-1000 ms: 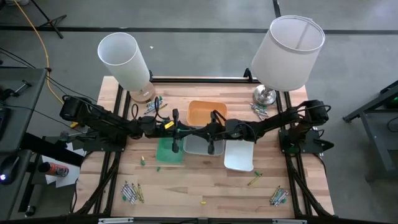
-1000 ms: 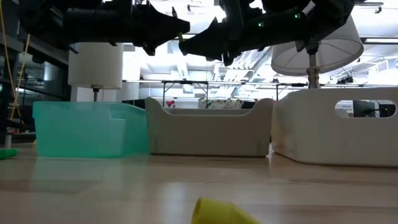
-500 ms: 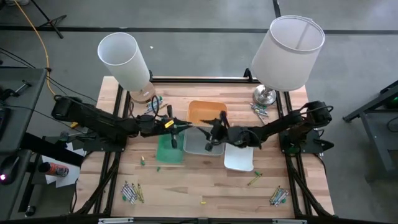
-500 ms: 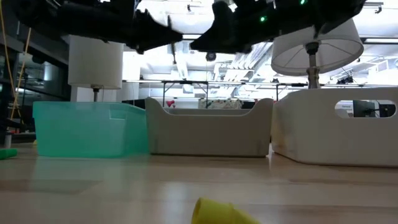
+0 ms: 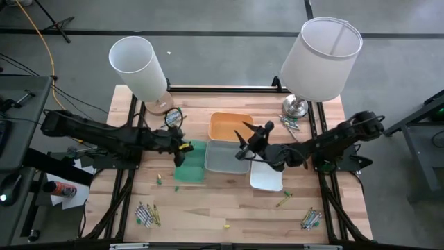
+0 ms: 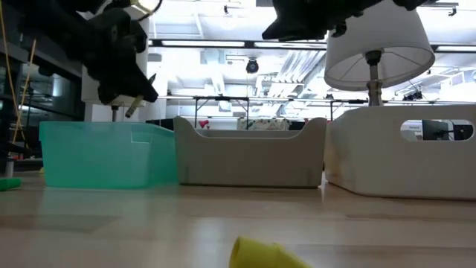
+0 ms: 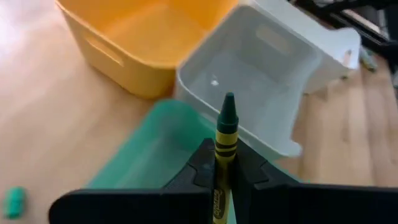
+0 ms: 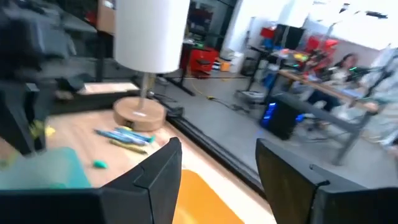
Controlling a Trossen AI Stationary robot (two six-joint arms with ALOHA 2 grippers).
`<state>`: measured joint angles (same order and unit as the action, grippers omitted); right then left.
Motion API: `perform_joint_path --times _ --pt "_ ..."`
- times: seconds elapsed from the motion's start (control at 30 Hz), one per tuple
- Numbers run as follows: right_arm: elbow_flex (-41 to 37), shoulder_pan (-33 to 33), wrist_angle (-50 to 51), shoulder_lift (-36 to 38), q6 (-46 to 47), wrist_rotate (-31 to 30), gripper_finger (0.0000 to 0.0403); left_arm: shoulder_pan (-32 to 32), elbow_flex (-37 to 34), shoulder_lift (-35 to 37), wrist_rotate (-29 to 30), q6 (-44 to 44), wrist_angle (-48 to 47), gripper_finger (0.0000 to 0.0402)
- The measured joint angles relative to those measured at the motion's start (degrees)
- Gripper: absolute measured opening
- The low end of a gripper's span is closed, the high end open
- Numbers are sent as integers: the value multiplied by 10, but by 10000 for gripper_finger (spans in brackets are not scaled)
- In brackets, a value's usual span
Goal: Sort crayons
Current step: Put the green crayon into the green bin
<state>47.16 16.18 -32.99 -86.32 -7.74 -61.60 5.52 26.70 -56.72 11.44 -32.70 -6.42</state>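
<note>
While left end effector (image 7: 222,171) clamps green crayon (image 7: 226,134), crayon's base hidden.

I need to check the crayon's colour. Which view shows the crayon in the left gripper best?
The left wrist view: the green crayon stands close-up, pinched by the left gripper. The low view shows only its protruding end; the high view, a yellowish speck.
</note>
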Motion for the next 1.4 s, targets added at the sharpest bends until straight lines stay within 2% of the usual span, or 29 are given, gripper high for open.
perform_joint_path --times 0.27,0.4,0.67,0.87,0.93,1.0,1.17,1.23,1.3,1.4 --pt "-1 -23 50 24 58 56 199 19 0 -93 -62 -32 -3 7" --pt "-1 -33 74 24 78 80 199 14 7 -119 -65 -27 -15 21" --pt "-1 -39 83 24 93 113 199 28 30 -113 -45 16 -28 73" --pt "-1 -39 84 24 93 123 199 32 30 -74 -35 35 -30 92" --pt "-1 -39 84 24 101 123 199 28 30 -46 -7 48 -32 93" --pt "-1 -39 84 24 108 124 199 26 30 -14 47 60 -40 93" --pt "-1 -39 84 24 117 125 199 26 30 39 296 83 -87 91" --pt "-1 -39 84 24 133 126 199 19 30 35 361 76 -103 89" --pt "-1 -42 84 24 144 126 199 1 30 21 371 67 -106 88" --pt "-1 -46 84 24 154 127 199 -38 30 -14 334 64 -108 88"
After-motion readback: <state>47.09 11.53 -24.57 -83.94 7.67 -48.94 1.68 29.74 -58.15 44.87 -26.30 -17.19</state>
